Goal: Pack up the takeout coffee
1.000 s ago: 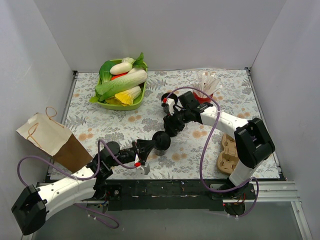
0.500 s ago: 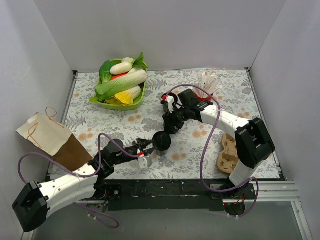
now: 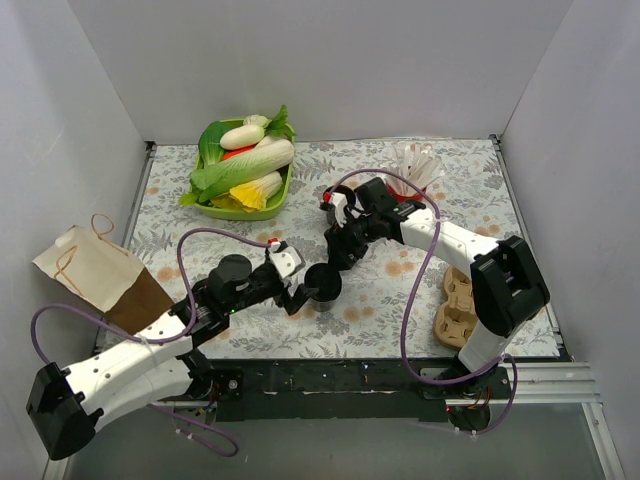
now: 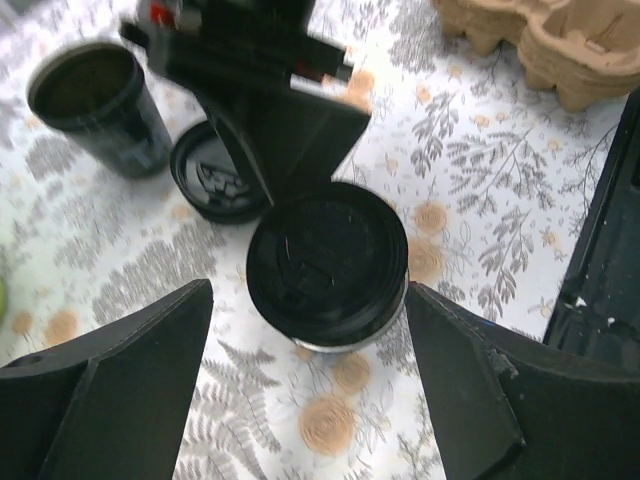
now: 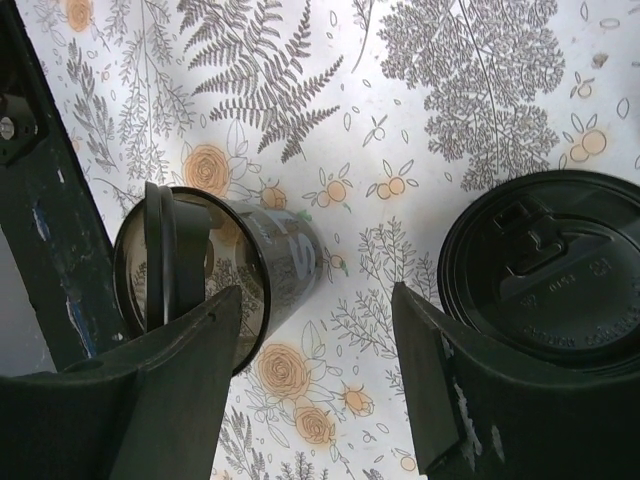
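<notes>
Small black disposable takeout coffee [image 4: 327, 262] with round black plastic lid, upright on floral tablecloth [image 4: 480, 200], centred between wide-spread fingers of left gripper [image 4: 308, 292], not clamped. Just beyond, right gripper [image 5: 315, 295] open, holding nothing.

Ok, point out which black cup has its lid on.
The takeout coffee inside the open left gripper: its top is capped. The other black cup stands uncovered, a loose lid lying beside it.
</notes>
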